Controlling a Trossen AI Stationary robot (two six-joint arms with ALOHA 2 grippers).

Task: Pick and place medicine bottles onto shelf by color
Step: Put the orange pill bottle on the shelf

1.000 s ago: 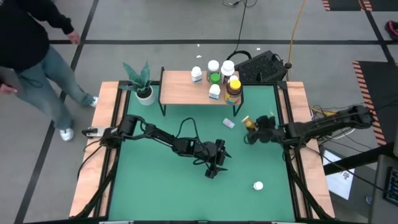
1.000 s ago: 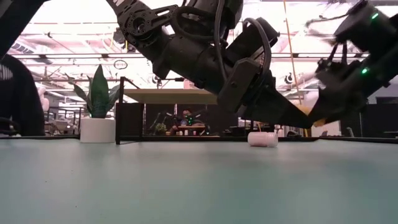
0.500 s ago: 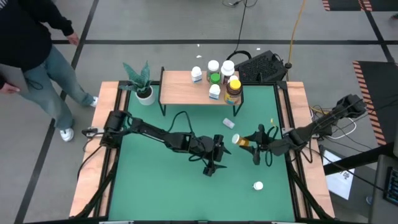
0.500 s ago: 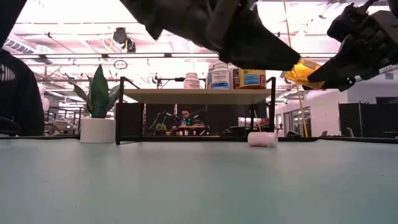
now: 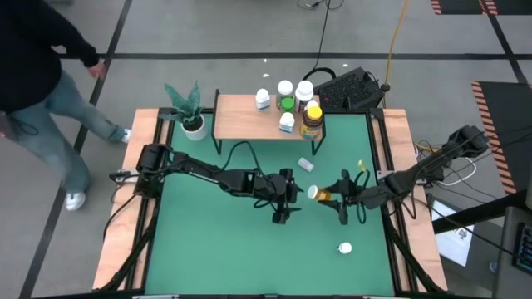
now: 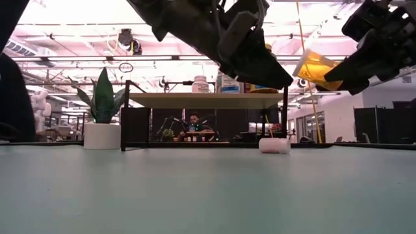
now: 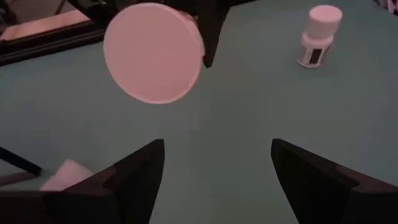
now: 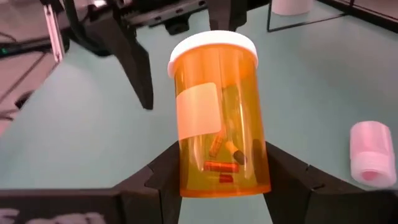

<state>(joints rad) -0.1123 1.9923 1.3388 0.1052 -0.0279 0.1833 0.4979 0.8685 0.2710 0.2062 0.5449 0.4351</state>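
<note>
On the left of the high view, a potted plant (image 5: 189, 112) is seen beside the shelf (image 5: 241, 118), on whose right end six medicine bottles (image 5: 293, 105) are already gathered, so a good part of the sorting is judged done. At mid-surface the left gripper (image 5: 285, 208) hovers with its fingers (image 7: 314, 183) spread apart and empty, aimed at the orange bottle (image 5: 325, 193). That white-capped bottle is held clear of the green surface (image 5: 208, 249), clamped at its base by the fingers (image 8: 287, 180) of the right gripper (image 5: 339, 199). Two white bottles are left to be placed: one lying on its side (image 5: 306, 164) near the shelf, one standing (image 5: 345, 247) nearer the front edge.
</note>
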